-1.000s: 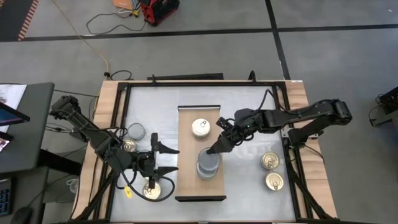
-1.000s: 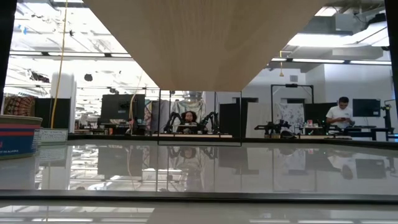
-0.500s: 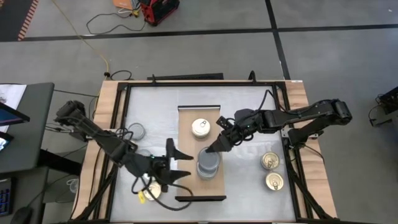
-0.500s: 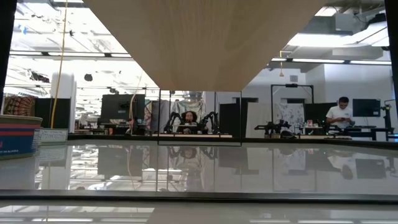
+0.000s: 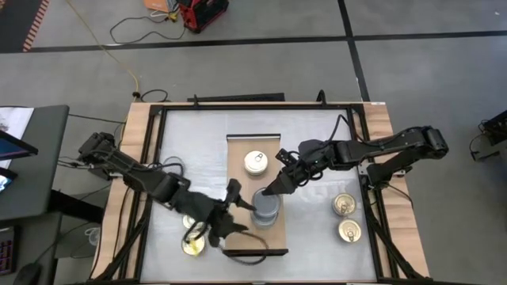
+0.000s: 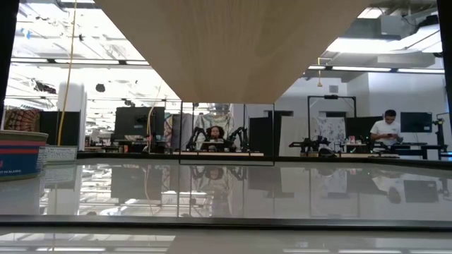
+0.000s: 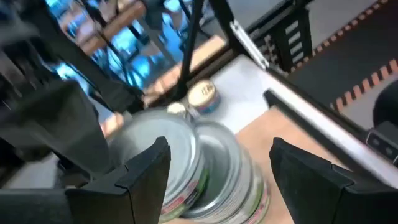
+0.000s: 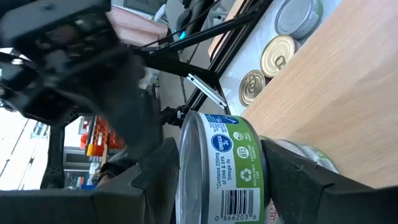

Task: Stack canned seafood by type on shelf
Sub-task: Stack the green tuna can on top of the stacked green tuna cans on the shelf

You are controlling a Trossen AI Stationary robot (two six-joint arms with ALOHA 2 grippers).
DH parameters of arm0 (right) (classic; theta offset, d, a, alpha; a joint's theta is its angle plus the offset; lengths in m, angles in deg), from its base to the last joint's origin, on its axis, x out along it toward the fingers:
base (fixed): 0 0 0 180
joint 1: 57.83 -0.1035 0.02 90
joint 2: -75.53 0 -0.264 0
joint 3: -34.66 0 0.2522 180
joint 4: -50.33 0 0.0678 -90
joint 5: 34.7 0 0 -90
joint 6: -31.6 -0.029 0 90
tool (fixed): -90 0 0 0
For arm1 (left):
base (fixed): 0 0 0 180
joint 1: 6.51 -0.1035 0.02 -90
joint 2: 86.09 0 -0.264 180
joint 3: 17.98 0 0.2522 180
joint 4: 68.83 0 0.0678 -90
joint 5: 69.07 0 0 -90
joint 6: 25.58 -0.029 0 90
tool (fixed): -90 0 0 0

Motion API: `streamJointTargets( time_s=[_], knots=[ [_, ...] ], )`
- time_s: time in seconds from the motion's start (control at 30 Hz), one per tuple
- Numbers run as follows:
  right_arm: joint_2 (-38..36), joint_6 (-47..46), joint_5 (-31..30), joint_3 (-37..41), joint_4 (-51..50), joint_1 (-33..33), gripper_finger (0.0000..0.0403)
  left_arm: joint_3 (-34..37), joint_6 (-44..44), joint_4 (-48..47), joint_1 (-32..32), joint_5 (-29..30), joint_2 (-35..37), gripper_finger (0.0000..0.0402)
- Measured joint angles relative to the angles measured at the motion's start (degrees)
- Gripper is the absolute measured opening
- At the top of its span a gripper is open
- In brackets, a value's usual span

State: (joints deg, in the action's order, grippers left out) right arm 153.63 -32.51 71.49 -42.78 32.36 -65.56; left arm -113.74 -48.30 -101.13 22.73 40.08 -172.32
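The light-wood shelf lies in the middle of the table. On it stand one gold-lid can and a stack of silver-lid cans. My right gripper reaches in from the table's right and is shut on the stack's top can, which has a green label. My left gripper is open at the stack's left side, with its fingers touching nothing. Two gold cans sit on the table to the right, and two gold cans sit at near left. My right gripper holds the top silver can by its labelled side wall, pinched between the two fingers. The fingers slant down from the table's right and far side. The can sits on the cans below it, a little out of line with them.
The right wrist view shows a silver can and two gold cans on the table left of the shelf. A dark frame runs around the table. The low view shows the shelf's underside, a blue can at left and the room beyond, with two people far off.
My left gripper has swung from the near-left part of the table toward the shelf and now stands open just left of the silver stack. It left the gold can it was over behind. My right gripper and the cans on the shelf have stayed still.
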Motion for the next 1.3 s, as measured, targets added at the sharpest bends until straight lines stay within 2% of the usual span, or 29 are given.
streamJointTargets(
  time_s=[0.17,0.33,0.47,0.73,1.3],
  knots=[
    [0.0,0.0,0.2,0.0,0.3,-0.8,0.0245,-2.0,-0.4,-1.7,-0.8,-0.8,-3.1,0.0261],
    [0.0,0.1,0.6,0.0,-0.5,-1.3,0.0245,-4.8,-2.9,-1.6,-1.3,3.2,-5.1,0.0261],
    [0.0,0.1,0.8,0.0,-0.5,-1.7,0.0245,-6.7,-2.2,-1.2,-1.0,3.1,-4.8,0.0261],
    [0.0,0.1,0.8,0.0,-0.5,-2.4,0.0245,-7.0,6.2,-5.3,-3.1,-7.3,-4.7,0.0261],
    [-0.2,0.2,0.8,0.0,0.8,-1.8,0.0245,-7.0,10.2,-9.6,-2.8,-8.9,-4.9,0.0261]
  ],
)
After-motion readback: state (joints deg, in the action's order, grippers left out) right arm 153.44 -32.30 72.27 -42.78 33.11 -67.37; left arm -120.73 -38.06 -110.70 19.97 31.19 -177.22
